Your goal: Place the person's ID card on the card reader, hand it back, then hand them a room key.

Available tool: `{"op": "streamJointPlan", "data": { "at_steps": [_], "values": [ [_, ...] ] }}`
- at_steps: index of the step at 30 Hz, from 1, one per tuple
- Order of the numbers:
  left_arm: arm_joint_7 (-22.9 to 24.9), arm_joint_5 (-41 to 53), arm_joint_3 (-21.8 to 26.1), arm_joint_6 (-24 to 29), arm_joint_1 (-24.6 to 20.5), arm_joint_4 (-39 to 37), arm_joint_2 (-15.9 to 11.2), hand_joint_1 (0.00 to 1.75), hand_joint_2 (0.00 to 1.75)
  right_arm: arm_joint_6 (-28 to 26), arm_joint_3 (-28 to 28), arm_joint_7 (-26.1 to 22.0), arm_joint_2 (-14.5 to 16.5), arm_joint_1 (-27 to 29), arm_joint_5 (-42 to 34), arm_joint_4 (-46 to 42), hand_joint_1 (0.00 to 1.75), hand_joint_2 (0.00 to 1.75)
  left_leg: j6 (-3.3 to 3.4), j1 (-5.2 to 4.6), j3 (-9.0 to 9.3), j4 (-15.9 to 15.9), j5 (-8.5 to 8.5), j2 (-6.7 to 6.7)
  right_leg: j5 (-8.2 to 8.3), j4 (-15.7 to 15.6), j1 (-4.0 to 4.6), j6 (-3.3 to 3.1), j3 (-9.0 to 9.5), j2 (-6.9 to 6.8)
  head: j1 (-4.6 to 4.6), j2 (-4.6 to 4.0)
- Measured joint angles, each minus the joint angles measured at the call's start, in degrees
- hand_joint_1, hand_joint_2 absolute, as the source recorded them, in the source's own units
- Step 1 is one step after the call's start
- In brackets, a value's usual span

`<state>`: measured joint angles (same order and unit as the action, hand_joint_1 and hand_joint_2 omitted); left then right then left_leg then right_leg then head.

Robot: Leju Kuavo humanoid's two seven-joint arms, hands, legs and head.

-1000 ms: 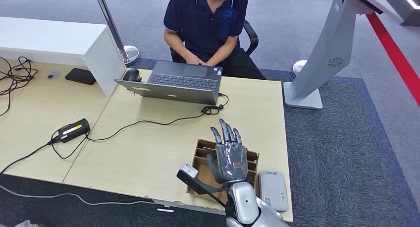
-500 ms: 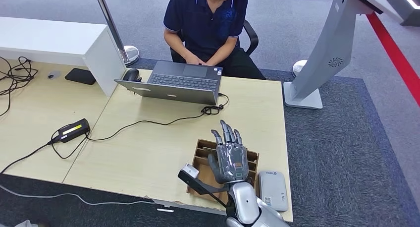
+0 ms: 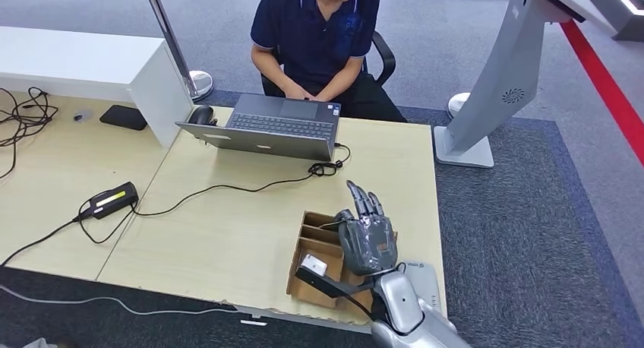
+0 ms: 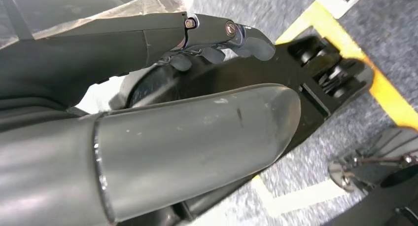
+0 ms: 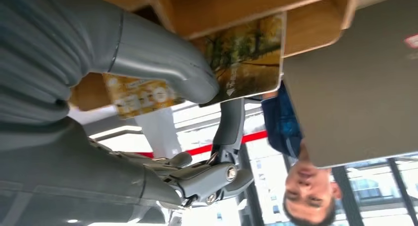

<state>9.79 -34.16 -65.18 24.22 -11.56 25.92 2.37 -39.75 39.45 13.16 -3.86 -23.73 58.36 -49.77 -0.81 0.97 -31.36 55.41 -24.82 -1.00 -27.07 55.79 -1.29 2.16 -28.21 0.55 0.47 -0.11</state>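
Observation:
My right hand hovers over the right side of a slotted wooden box near the table's front edge, fingers stretched out toward the person. In the right wrist view a card with a yellow autumn picture stands in a slot of the box. My thumb lies against that card and the index finger against its other side. A second yellowish card sits behind the thumb. The grey card reader lies right of the box, partly under my forearm. My left hand hangs down, holding nothing.
An open laptop sits in front of the seated person, with a mouse beside it. Cables and a black power adapter cross the left of the table. A white kiosk stand rises off the table's right.
My right hand has shifted right, uncovering the left slots of the box and covering part of the card reader.

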Motion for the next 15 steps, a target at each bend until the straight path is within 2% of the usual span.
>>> {"op": "streamJointPlan", "data": {
  "at_steps": [6,15],
  "values": [
    [0.0,-1.2,0.1,-1.6,-0.4,-0.2,0.2,0.0,0.0,0.0,-1.8,-0.6,-0.5,-0.1,0.5,0.9,1.75,1.75,-0.01,0.01,0.08,0.0,0.02,-0.02,0.02,0.0,0.01,0.0,0.07,0.0,0.01,0.0],
    [0.0,-2.3,0.3,0.5,-0.4,-0.8,0.7,0.0,0.0,0.0,-4.4,-3.2,-0.6,0.2,0.5,1.5,1.75,1.75,0.0,-0.01,0.05,0.0,0.01,-0.02,0.03,0.0,0.0,0.01,0.08,-0.01,0.0,0.0]
  ]
}}
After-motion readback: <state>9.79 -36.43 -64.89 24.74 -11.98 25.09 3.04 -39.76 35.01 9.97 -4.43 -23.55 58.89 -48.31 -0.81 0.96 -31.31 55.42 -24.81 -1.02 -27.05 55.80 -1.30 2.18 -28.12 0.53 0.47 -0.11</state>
